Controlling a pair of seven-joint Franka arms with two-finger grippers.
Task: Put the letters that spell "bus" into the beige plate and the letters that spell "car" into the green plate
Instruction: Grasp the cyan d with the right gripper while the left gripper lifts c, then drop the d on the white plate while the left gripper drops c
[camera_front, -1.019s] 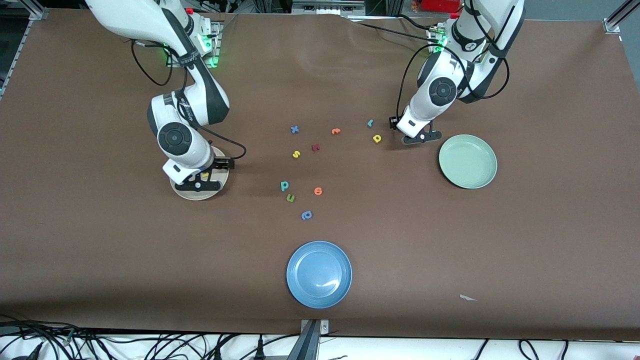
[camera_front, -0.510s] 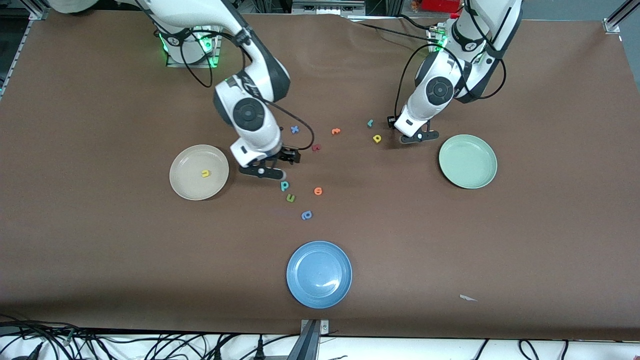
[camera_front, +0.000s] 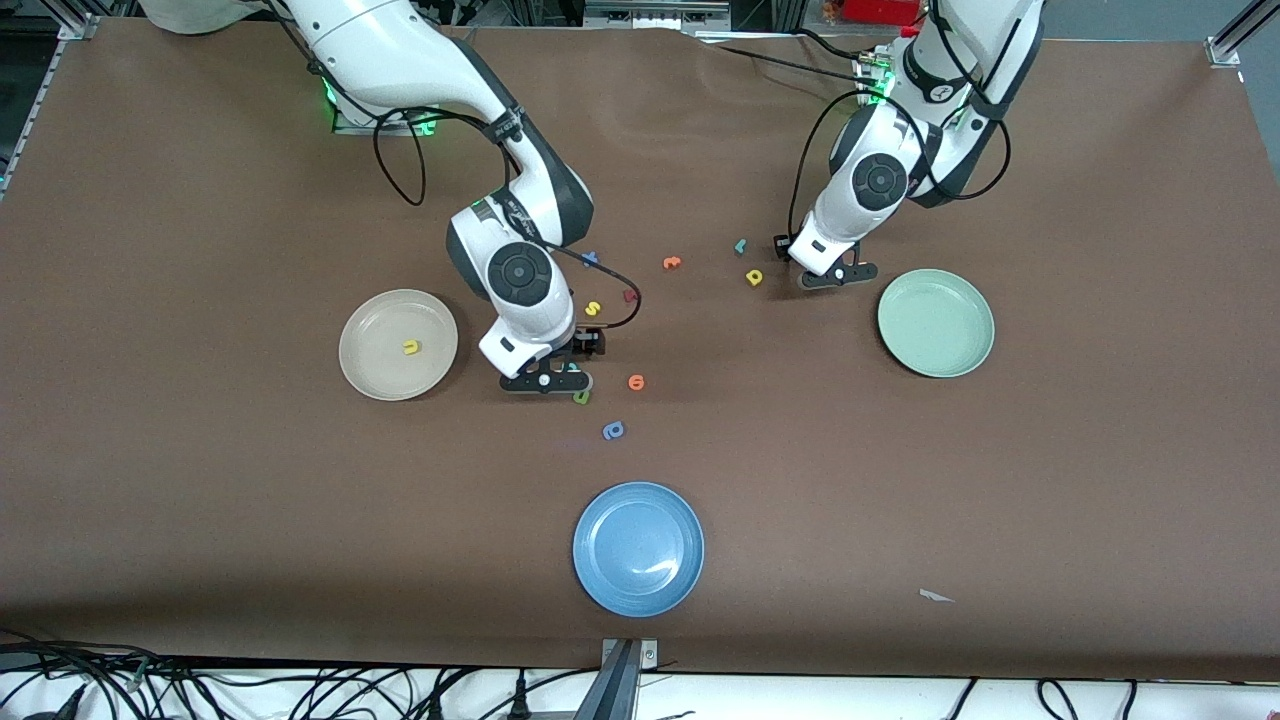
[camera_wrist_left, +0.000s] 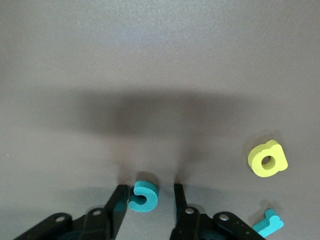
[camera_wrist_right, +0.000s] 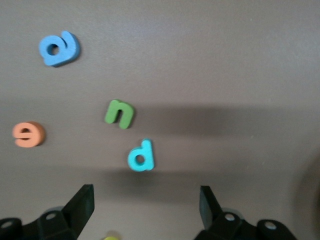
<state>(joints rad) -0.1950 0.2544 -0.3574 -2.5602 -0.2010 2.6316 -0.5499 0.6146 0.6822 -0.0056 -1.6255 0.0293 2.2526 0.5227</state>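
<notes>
The teal c (camera_wrist_left: 143, 196) lies between the fingers of my left gripper (camera_wrist_left: 150, 190), touching one finger, with a gap to the other. That left gripper (camera_front: 835, 278) is low at the table beside the green plate (camera_front: 936, 322). The yellow a (camera_front: 754, 277) and teal r (camera_front: 741, 245) lie close by. My right gripper (camera_front: 548, 381) is open beside the teal b (camera_wrist_right: 141, 155), which sits just ahead of its fingers (camera_wrist_right: 82, 197). The yellow u (camera_front: 410, 347) rests in the beige plate (camera_front: 365, 320). The yellow s (camera_front: 593, 308) lies near the right arm.
A green u (camera_front: 581, 397), an orange letter (camera_front: 636, 382) and a blue letter (camera_front: 613, 430) lie near the teal b. Another orange letter (camera_front: 672, 262) and a red one (camera_front: 630, 295) sit mid-table. A blue plate (camera_front: 638, 548) stands nearest the front camera.
My right arm left the beige plate, with the yellow u staying in it, and swung to the teal b. The left gripper's fingers have narrowed around the teal c.
</notes>
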